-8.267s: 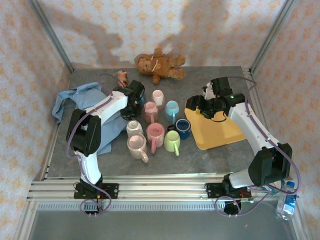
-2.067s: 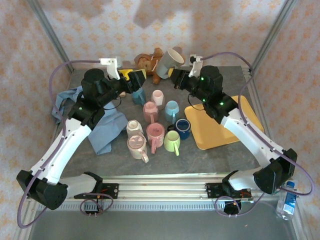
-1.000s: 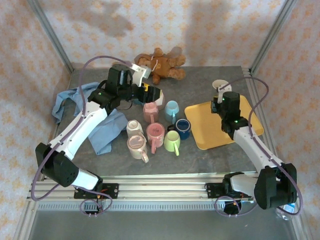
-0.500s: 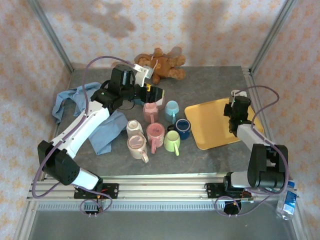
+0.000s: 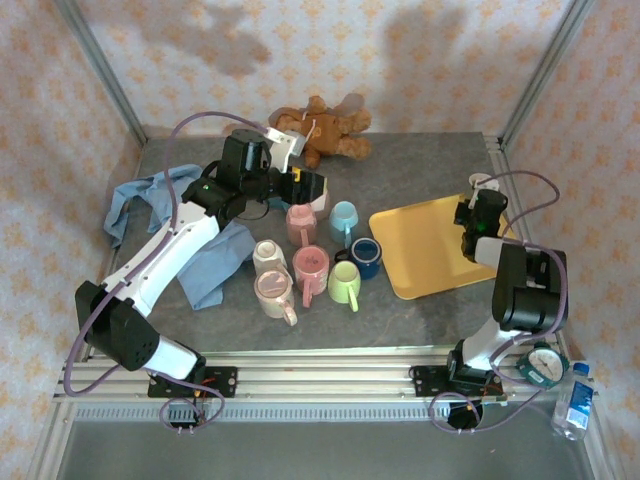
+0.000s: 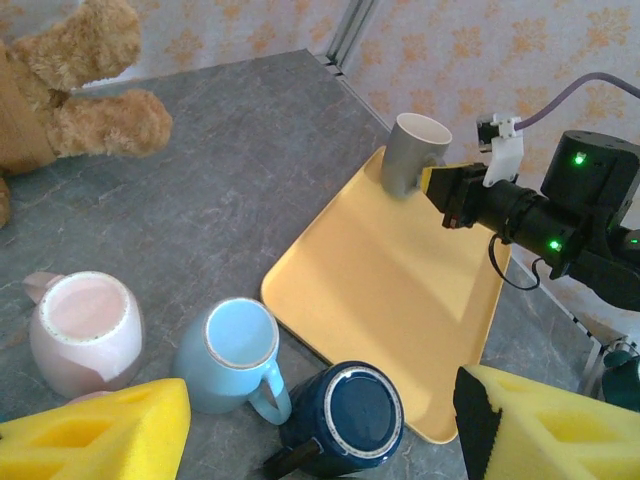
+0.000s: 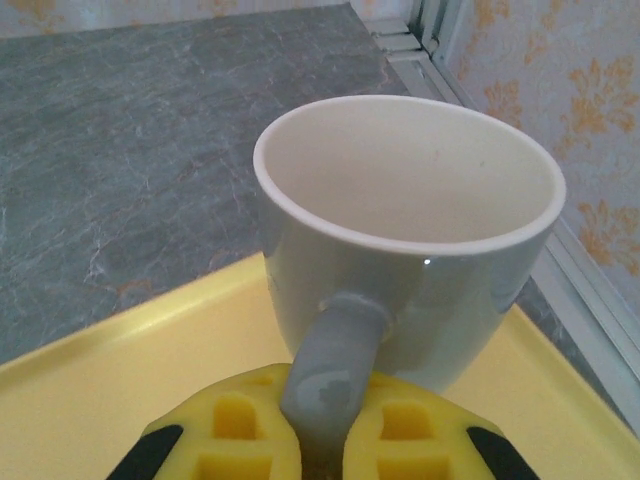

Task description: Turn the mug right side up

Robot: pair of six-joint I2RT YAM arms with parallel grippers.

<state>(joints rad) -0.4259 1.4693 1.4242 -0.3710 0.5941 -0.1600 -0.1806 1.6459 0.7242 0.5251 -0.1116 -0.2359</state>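
Note:
A grey mug (image 7: pixel 410 230) stands upright with its mouth up on the far right corner of the yellow tray (image 7: pixel 110 390). My right gripper (image 7: pixel 325 440) is shut on the mug's handle (image 7: pixel 335 360), which sits between the yellow pads. From above, the mug (image 5: pixel 481 182) is just beyond the right gripper (image 5: pixel 474 203) at the tray's (image 5: pixel 425 250) back edge. The left wrist view shows the same mug (image 6: pixel 412 150) on the tray (image 6: pixel 390 290). My left gripper (image 5: pixel 308 189) hovers open over the cluster of mugs, its yellow fingers (image 6: pixel 110 430) wide apart and holding nothing.
Several mugs stand left of the tray: pink (image 6: pixel 85 325), light blue (image 6: pixel 230 350), navy (image 6: pixel 350 415), and more nearer me (image 5: pixel 300 275). A teddy bear (image 5: pixel 320 125) lies at the back, a blue cloth (image 5: pixel 150 200) at the left. A metal frame rail (image 5: pixel 495 150) borders the tray's corner.
The right arm has carried the grey mug to the right and down onto the tray's far right corner. The left arm has risen and its gripper has opened.

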